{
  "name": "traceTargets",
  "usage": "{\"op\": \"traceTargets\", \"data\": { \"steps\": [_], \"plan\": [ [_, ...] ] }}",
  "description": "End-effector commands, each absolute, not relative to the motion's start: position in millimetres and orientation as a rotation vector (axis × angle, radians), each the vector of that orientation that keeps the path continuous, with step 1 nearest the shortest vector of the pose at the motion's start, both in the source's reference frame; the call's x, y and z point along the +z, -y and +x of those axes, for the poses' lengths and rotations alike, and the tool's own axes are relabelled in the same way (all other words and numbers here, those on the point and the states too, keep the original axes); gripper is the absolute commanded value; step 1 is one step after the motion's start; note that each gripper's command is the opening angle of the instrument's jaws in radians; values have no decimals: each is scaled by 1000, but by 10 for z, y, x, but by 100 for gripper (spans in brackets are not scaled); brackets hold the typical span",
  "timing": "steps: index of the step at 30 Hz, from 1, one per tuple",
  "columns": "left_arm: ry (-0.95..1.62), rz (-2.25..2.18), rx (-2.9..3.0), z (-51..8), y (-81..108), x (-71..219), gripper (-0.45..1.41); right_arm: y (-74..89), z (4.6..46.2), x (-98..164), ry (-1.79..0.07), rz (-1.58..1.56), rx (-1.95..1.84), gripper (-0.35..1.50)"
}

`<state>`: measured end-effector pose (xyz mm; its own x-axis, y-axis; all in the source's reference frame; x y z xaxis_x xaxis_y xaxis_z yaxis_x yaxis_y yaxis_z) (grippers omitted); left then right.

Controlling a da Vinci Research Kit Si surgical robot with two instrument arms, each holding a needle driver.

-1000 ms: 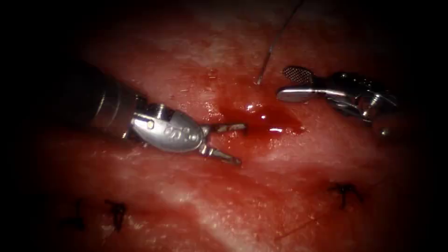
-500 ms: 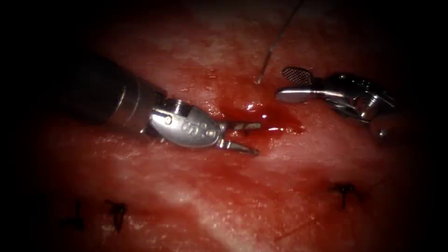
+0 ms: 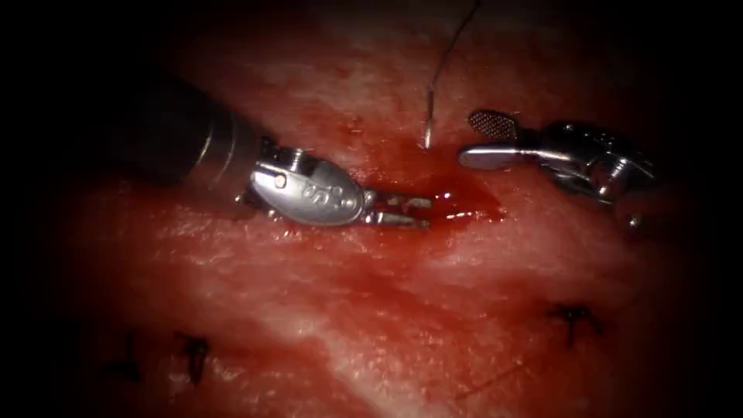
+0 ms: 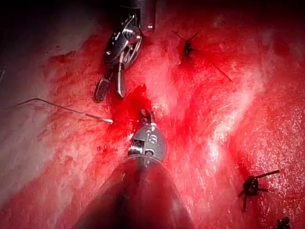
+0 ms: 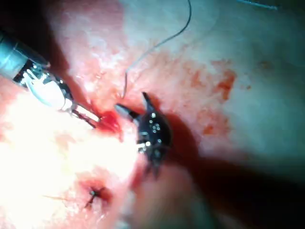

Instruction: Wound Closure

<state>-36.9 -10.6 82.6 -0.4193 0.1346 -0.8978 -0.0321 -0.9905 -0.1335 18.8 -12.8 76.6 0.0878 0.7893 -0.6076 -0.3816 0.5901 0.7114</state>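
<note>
Needle (image 3: 426, 131) upright in tissue (image 3: 371, 310), ungrasped between nearly-closed left tool (image 3: 422, 212) and splayed, empty right tool (image 3: 478, 139).

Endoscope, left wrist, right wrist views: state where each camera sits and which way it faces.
Endoscope: above and in front, facing the tissue; left tool, grip unclear; right tool, open, empty.
Left wrist: along its shaft toward the left tool; right tool opposite.
Right wrist: along its shaft toward the right tool; left tool opposite.
All share thread and red fluid.
</note>
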Motion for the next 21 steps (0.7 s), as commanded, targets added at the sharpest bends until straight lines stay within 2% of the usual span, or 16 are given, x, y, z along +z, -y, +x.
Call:
{"op": "traceTargets", "data": {
  "steps": [1, 11, 21],
  "plan": [
    [168, -1624, 2543, -374, 114, 829, -45, 135, 195, 770, -1189, 425, 910, 108],
    [491, -1516, 2251, -379, 118, 785, -45, 135, 194, 770, -1191, 431, 906, 106],
    [711, -1491, 2064, -368, 122, 736, -45, 136, 194, 770, -1196, 441, 897, 106]
  ]
}}
